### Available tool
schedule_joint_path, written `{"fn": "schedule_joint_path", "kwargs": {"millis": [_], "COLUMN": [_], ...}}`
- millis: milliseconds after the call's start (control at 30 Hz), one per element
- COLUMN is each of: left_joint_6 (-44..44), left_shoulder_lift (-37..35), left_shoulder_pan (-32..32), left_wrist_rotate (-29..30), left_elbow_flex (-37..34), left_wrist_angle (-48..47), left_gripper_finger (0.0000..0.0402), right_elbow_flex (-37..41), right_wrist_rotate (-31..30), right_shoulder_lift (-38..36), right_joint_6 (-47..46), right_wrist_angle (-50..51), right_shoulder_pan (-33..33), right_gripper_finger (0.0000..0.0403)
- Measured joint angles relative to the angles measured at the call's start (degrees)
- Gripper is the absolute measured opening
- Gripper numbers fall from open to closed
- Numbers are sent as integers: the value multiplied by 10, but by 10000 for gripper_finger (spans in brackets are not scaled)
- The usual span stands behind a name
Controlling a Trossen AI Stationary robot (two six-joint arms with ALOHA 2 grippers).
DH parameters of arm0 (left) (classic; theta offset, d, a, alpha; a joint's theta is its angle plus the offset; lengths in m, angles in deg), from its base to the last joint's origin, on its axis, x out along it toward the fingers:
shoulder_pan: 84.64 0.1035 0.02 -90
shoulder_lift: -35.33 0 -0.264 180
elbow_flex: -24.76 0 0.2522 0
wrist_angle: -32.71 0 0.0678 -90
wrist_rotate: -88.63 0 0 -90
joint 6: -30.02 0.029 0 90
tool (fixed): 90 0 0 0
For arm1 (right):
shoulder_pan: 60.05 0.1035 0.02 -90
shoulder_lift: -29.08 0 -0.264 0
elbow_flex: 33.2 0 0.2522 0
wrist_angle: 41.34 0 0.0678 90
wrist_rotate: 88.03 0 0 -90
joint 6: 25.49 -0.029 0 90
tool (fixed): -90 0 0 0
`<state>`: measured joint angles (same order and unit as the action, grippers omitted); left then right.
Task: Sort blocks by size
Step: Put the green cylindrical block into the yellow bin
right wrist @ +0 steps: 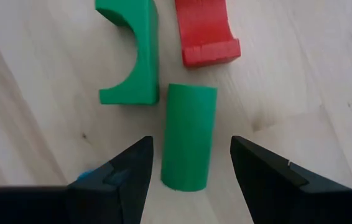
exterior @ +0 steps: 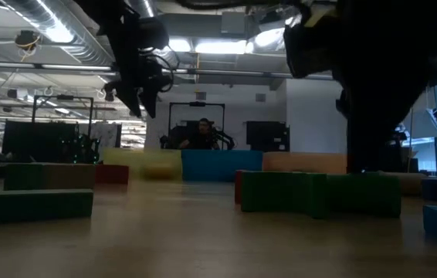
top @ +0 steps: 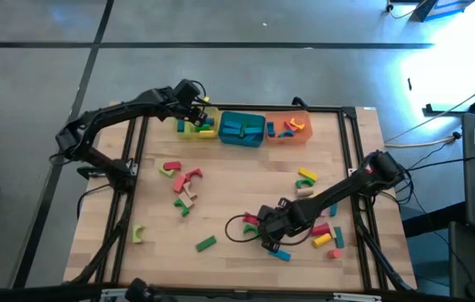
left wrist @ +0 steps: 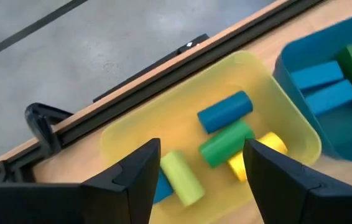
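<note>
Two grippers at work — left gripper point(left wrist: 198, 165) hangs open over the yellow tray point(left wrist: 126, 127) at the table's far edge, cylinders inside. Right gripper point(right wrist: 188, 165) near the front edge, fingers spread either side of a green cylinder point(right wrist: 188, 134) — not gripping it.

Both arms are dark, near-black, built from slim tube links w/ chunkier joint housings. Left end effector point(left wrist: 198, 171) has two flat angular black fingers w/ sharp chamfered edges, matte plastic look. Right end effector point(right wrist: 191, 165) is the same design, faint pale scuff on one finger. Right arm has a small red mark near its elbow joint, plus thin black cable looping by the wrist.
</note>
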<state>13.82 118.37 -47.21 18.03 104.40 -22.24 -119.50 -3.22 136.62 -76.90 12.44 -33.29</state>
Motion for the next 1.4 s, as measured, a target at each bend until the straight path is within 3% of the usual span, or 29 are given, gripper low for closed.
{"fn": "schedule_joint_path", "kwargs": {"millis": [300, 500, 800, 1000, 1233, 1400], "left_joint_6": [3, -6, -78, -165, -267, -305], "left_shoulder_lift": [-57, -103, -218, -287, -311, -303], "left_shoulder_pan": [-29, -57, -131, -209, -304, -357], "left_wrist_rotate": [-2, -3, -2, -2, -3, -1], "left_elbow_flex": [0, 0, 0, 0, 0, 0], "left_wrist_angle": [-88, -196, -282, -317, -335, -333], "left_gripper_finger": [210, 210, 210, 210, 210, 210], "right_elbow_flex": [0, -1, -7, -58, -116, -126], "right_wrist_rotate": [3, 3, 2, -37, -93, -117], "right_shoulder_lift": [40, 46, 12, 2, 1, 1], "right_joint_6": [6, 22, 88, 193, 344, 474], "right_wrist_angle": [8, 12, 31, 66, 52, -67], "right_shoulder_pan": [-2, -2, -27, -83, -166, -236], "right_gripper_finger": [210, 135, 135, 135, 141, 140]}}
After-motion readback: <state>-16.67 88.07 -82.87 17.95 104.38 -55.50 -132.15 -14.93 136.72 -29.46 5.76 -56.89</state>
